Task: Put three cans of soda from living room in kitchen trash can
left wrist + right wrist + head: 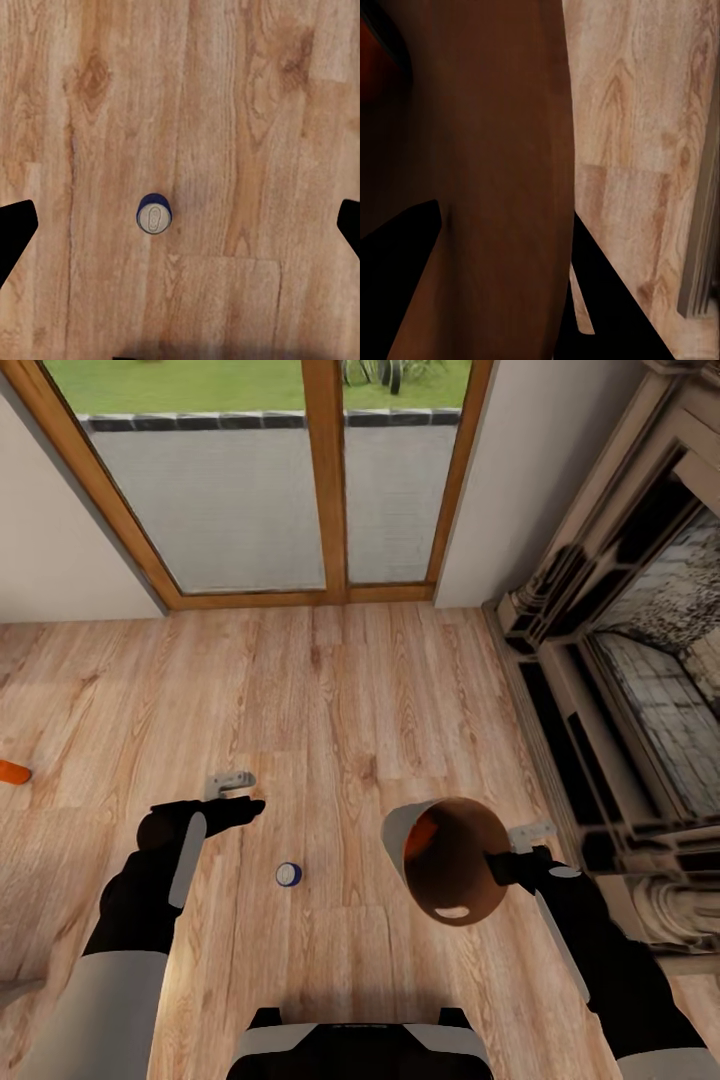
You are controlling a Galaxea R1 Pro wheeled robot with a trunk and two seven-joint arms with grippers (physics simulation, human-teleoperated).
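Even, bright daylight-like render; likely source far glass doors with orange wood frame (325, 480), though no sunbeam falls on warm wood-plank floor (330, 690). Shadows soft, faint; dark patch at near edge of floor. Straight lines bow toward edges of head view. Copper-brown inside of tapered bin (487, 172) dim, murky close up. Wood grain slightly soft.

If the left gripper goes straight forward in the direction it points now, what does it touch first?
Most likely the dark blue soda can, standing upright on the wood floor. In the left wrist view it sits almost centred between the open fingers, slightly off the middle. Depth is unclear, so the left gripper might pass beside it and meet the floor.
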